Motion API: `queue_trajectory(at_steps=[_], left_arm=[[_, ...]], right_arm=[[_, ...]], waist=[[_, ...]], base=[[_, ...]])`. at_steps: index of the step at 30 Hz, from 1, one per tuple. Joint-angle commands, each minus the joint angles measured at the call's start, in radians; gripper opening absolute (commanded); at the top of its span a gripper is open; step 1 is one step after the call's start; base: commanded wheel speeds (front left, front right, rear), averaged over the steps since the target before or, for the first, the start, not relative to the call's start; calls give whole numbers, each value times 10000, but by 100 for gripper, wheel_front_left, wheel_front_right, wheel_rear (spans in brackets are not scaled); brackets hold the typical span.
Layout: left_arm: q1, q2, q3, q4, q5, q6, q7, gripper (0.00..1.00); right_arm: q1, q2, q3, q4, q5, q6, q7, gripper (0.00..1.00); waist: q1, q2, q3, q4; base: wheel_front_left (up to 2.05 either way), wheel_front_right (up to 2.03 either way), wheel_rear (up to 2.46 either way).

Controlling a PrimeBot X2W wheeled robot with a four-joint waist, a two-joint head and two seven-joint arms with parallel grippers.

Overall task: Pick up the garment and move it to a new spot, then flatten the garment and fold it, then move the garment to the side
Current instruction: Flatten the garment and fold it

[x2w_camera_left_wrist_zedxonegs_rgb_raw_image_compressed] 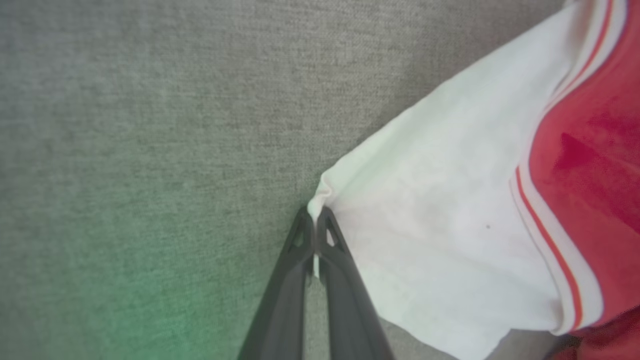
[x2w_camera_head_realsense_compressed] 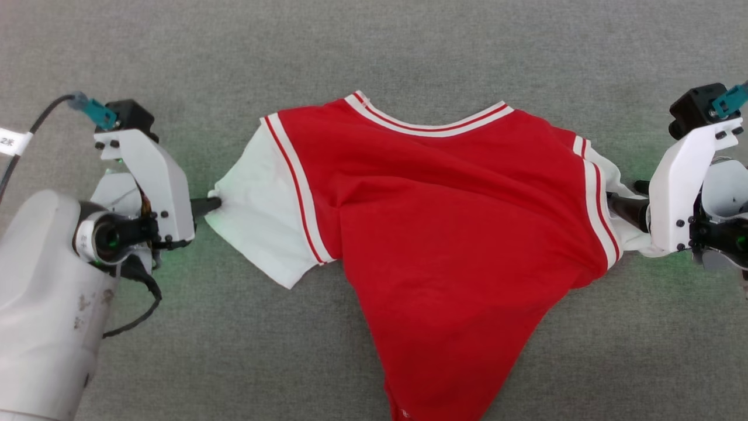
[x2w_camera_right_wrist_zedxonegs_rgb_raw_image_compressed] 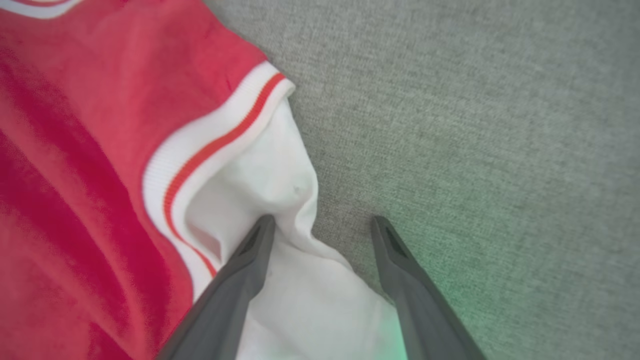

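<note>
Left pincer [x2w_camera_left_wrist_zedxonegs_rgb_raw_image_compressed: 316, 216] is clenching the garment [x2w_camera_head_realsense_compressed: 444, 222] by a sleeve edge, right pincer [x2w_camera_right_wrist_zedxonegs_rgb_raw_image_compressed: 324, 221] is sitting released, straddling the other sleeve.

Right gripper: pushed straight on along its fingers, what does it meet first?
Probably the garment: its white sleeve bunches ahead of the open right gripper, against one finger; the other finger's line looks free over the grey surface. Depth unclear.

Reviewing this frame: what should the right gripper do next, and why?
Probably close the right gripper: its jaws stand open with a white sleeve of the garment partly between them, while the left gripper is shut on the other sleeve at its edge.
</note>
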Motion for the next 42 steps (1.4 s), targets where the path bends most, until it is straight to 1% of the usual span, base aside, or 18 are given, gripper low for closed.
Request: queue_trajectory(at_steps=[1, 3, 4, 5, 6, 9, 16, 20, 27, 33, 37, 42], left_arm=[[253, -207, -195, 277, 80, 25, -36, 0], [186, -245, -222, 358, 88, 0, -67, 0], [163, -273, -233, 397, 86, -22, -91, 0], [137, -294, -247, 438, 88, -28, -106, 0], [116, -315, -262, 482, 94, -40, -129, 0], [63, -374, -310, 621, 107, -78, -153, 0], [-188, -378, -316, 925, 97, -139, -166, 0], [-603, -307, -332, 1027, 182, -182, -177, 0], [-1490, -269, -522, 1220, 560, -217, -338, 0], [-2508, -328, -590, 1467, 990, -141, -887, 0], [-3148, -383, -582, 1725, 1181, -230, -1415, 0], [-3942, -329, -544, 1988, 1481, -341, -2297, 0]], right_arm=[[28, 59, 135, 136, 24, -6, 72, 100], [10, 140, 429, 401, 222, -3, 290, 100], [-6, 137, 634, 501, 240, 0, 395, 95], [-24, 113, 819, 589, 275, 0, 470, 11], [-19, 98, 1028, 635, 374, 1, 571, 0], [-241, -147, 1296, 854, 377, 1, 382, 0], [-1148, -238, 1336, 1262, 595, -6, -138, 0], [-1579, -188, 1428, 1415, 747, -6, -539, 0], [-2533, -16, 1937, 1643, 743, -6, -1691, 0], [-3616, 169, 2835, 2025, 296, -6, -3170, 0], [-4382, 477, 3305, 2637, 95, -6, -4458, 0], [-5372, 765, 3823, 3556, -156, -6, -6108, 0]], waist=[[0, 0, 35, 30], [0, 0, 66, 63], [0, 0, 77, 81], [0, 0, 89, 94], [0, 0, 99, 102], [0, 0, 109, 118], [0, 0, -361, 49], [0, 0, -1010, 43], [0, 0, -2376, 65], [0, 0, -3331, 29], [0, 0, -3829, -37], [0, 0, -4134, -68]], base=[[0, 0, 0], [0, 0, 0], [0, 0, 0], [0, 0, 0], [0, 0, 0], [0, 0, 0], [0, 0, 0], [0, 0, 0], [0, 0, 0], [0, 0, 0], [0, 0, 0], [0, 0, 0]])
